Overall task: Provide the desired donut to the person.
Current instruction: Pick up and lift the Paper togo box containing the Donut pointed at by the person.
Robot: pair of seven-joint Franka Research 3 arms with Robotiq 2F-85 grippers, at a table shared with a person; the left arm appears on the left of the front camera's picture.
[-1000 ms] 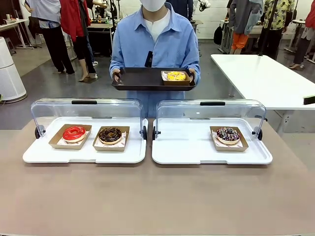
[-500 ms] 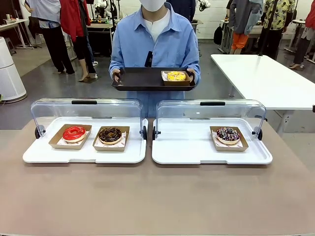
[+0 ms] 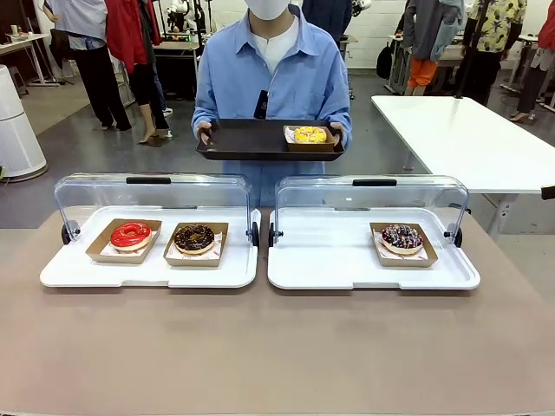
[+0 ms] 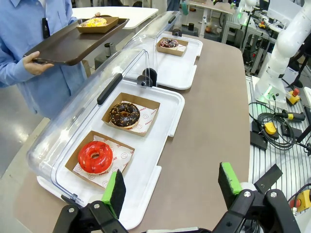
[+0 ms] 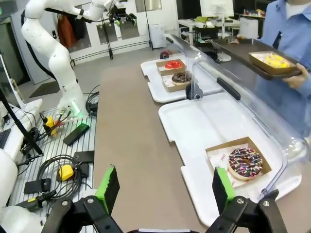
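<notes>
Bare worktop lying open before two cases.
Left gripper and right gripper are hovering, jaws spread empty; red donut and chocolate donut are sitting in the left case, sprinkled donut in the right case; the person is holding a tray bearing a yellow donut.

Person in a light blue shirt: cropped by top edge, legs hidden behind white display trays; print on white paper liners unreadable.

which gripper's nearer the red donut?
Left. The left gripper hovers just in front of the red donut; the right gripper is beside the sprinkled donut, with the red one far down the table.
</notes>
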